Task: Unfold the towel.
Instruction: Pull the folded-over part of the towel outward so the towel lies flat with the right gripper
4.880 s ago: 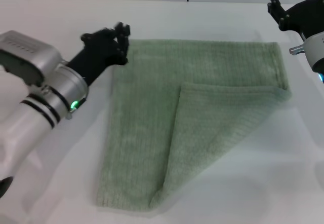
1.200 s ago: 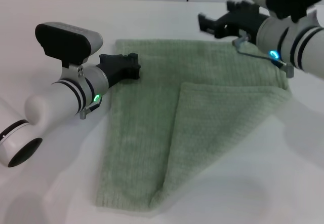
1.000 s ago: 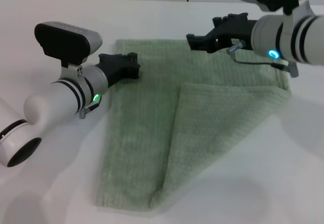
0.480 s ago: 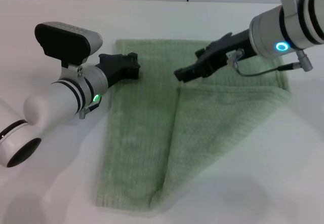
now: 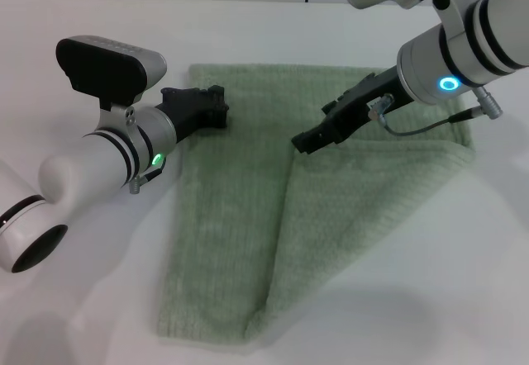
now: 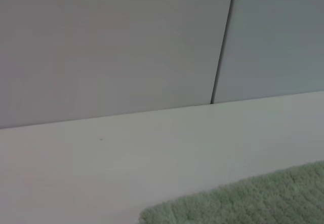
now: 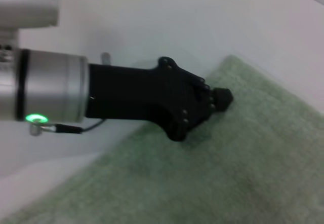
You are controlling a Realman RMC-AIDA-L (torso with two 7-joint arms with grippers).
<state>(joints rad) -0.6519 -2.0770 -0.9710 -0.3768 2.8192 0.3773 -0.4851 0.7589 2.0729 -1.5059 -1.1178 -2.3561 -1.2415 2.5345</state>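
The pale sage-green towel [image 5: 240, 208] lies flat on the white table [image 5: 83, 299]. Its near right corner is folded over onto the middle as a triangular flap [image 5: 355, 191]. My left gripper [image 5: 213, 107] rests on the towel near its far left corner. In the right wrist view the left gripper [image 7: 215, 100] tapers to one shut tip on the cloth [image 7: 253, 173]. My right gripper [image 5: 306, 141] is low over the flap's pointed tip in the middle of the towel. The left wrist view shows only the towel's far edge [image 6: 253, 198].
The white table extends bare around the towel on every side. A pale wall with a dark seam [image 6: 223, 41] stands behind the table's far edge. A grey cable [image 5: 430, 121] loops under my right wrist above the towel.
My right arm has swung in from the far right and come down to the flap's tip. My left gripper moved onto the towel's far left part and has stayed still for the last second.
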